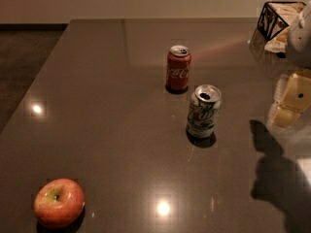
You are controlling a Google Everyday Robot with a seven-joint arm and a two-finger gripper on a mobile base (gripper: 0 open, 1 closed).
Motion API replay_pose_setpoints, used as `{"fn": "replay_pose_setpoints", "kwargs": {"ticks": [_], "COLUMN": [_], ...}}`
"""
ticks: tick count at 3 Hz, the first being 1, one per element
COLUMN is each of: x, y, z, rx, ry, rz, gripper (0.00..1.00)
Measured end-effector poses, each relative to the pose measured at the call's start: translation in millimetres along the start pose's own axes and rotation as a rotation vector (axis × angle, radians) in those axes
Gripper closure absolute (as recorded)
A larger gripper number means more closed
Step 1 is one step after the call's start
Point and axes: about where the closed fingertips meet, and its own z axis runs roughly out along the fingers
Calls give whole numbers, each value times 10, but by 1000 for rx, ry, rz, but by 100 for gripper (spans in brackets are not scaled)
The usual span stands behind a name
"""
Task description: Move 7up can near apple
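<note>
We see a pale wall along the top of the frame and a dark floor at upper left. The glossy dark surface reflects bright spots of light at left and bottom centre. The tool hangs at the right edge.

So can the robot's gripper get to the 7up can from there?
Probably yes. The gripper hangs above the table at the picture's right, with only bare surface between it and the 7up can. The red cola can stands farther back, out of the way.
</note>
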Motion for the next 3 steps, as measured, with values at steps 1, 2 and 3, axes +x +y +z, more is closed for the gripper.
{"fn": "replay_pose_setpoints", "kwargs": {"ticks": [1,2,3], "x": [0,-89,-277], "y": [0,-21,-37], "z": [0,109,300], "rx": [0,-13,-26], "ry": [0,-17,-59], "rz": [0,10,8], "gripper": [0,0,0]}}
